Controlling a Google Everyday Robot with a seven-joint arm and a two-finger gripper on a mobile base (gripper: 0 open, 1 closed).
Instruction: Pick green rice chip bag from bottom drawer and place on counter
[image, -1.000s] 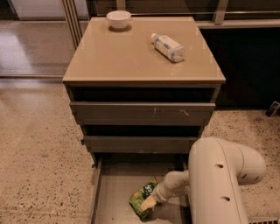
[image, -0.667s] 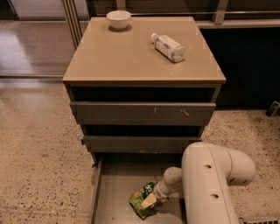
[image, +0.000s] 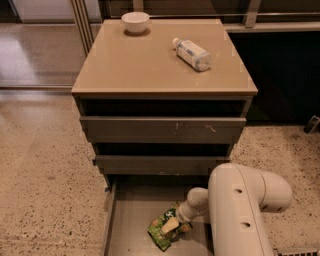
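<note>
One centred hold must be secured on the crinkled bright-green snack bag (image: 161, 235) in the shallow grey bottom drawer (image: 130, 225) by the cream gripper (image: 171, 226) upon it, whose closure cannot be told.

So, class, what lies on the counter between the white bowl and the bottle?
Nothing: in the camera view the counter between bowl and bottle is bare. The pincer is down at the bag in the bottom drawer.

I stood in what looked like an office pantry: speckled terrazzo floor (image: 40, 200), metal-framed glazing (image: 82, 25) behind, a drawer cabinet (image: 160, 130) whose counter (image: 150, 65) held a bowl (image: 135, 22) and a bottle (image: 192, 53). My gripper (image: 172, 226) was low in the bottom drawer (image: 127, 225).
</note>
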